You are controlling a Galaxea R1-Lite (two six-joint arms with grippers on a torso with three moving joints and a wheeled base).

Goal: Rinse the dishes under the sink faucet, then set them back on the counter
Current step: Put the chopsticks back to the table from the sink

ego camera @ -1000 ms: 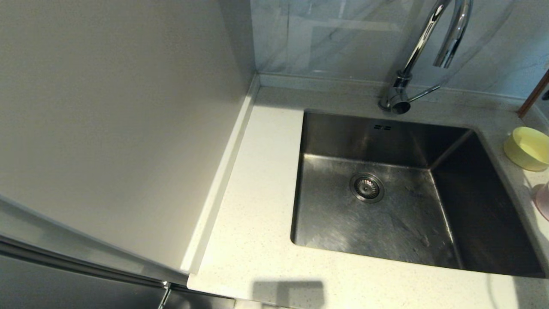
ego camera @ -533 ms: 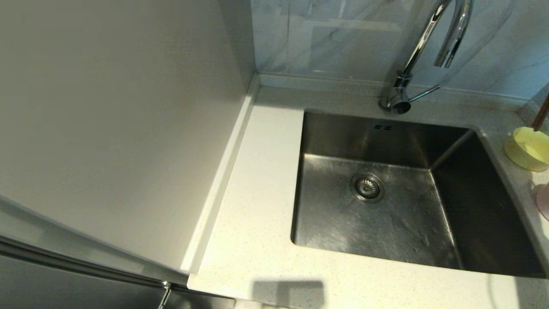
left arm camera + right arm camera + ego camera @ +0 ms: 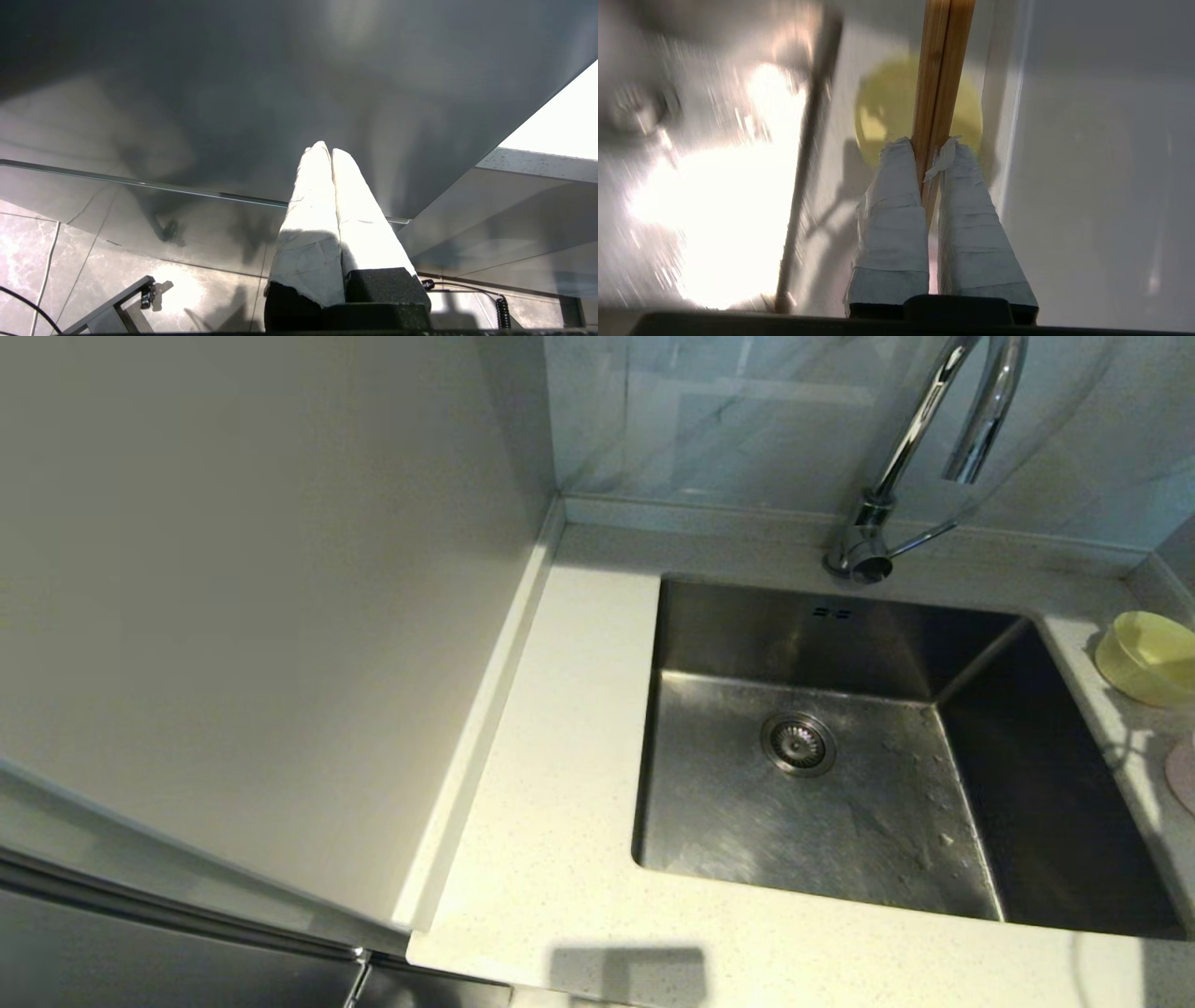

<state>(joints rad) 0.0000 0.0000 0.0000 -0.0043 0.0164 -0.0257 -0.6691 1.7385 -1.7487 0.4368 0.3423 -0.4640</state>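
In the right wrist view my right gripper [image 3: 929, 142] is shut on two brown chopsticks [image 3: 941, 70], which stick out past the fingertips above the yellow-green bowl [image 3: 887, 107]. The head view shows that bowl [image 3: 1146, 656] on the counter [image 3: 569, 775] right of the sink [image 3: 812, 803], and a sliver of the pink bowl [image 3: 1182, 775] at the right edge. The chrome faucet [image 3: 920, 439] stands behind the basin. Neither arm shows in the head view. My left gripper [image 3: 326, 148] is shut and empty, below the counter.
A tall pale cabinet panel [image 3: 252, 616] fills the left side beside the counter. A glossy marbled wall panel [image 3: 747, 420] runs behind the faucet. The drain strainer [image 3: 798, 744] sits in the sink floor, with water drops near it.
The chopsticks seen at the right edge of the head view have moved out of that view to the right. The bowls and faucet have stayed put.
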